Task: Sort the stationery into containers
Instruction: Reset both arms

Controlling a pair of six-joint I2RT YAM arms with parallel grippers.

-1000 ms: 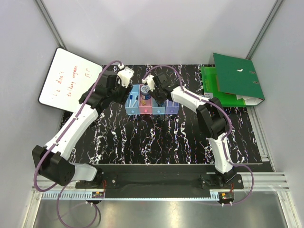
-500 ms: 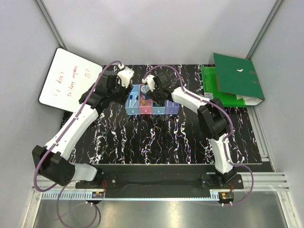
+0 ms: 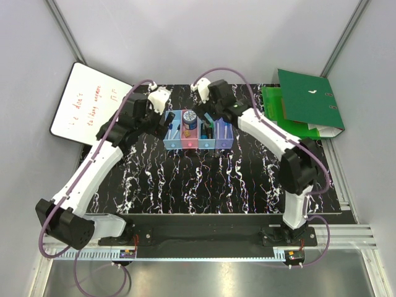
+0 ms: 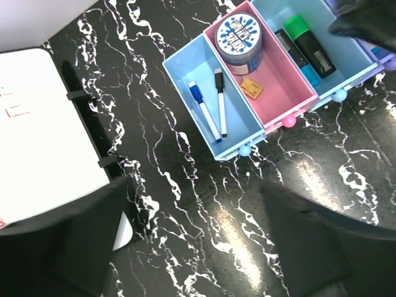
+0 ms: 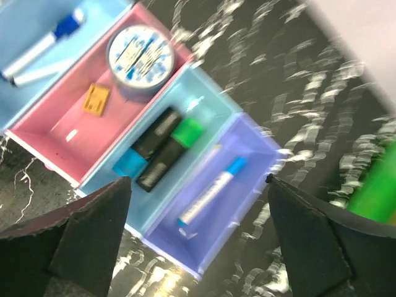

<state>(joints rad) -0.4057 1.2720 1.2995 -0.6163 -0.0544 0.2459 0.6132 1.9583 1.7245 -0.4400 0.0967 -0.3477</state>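
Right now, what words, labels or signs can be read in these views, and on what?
Nothing reads clearly.
whiteboard: red handwriting, too small to read.
round blue roll: blue print on its top, too blurred.
green binder: small white marks, no legible words.

Nothing legible: red scrawl on the whiteboard (image 4: 43,136) left of the left gripper (image 4: 195,192); perhaps white lettering on the roll (image 4: 239,40) ahead of its jaws.

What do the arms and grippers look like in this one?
The left arm and right arm have white links, black joints and a purple cable looping alongside each. A small white camera block sits at each wrist. The left gripper and right gripper have broad matte black fingers.
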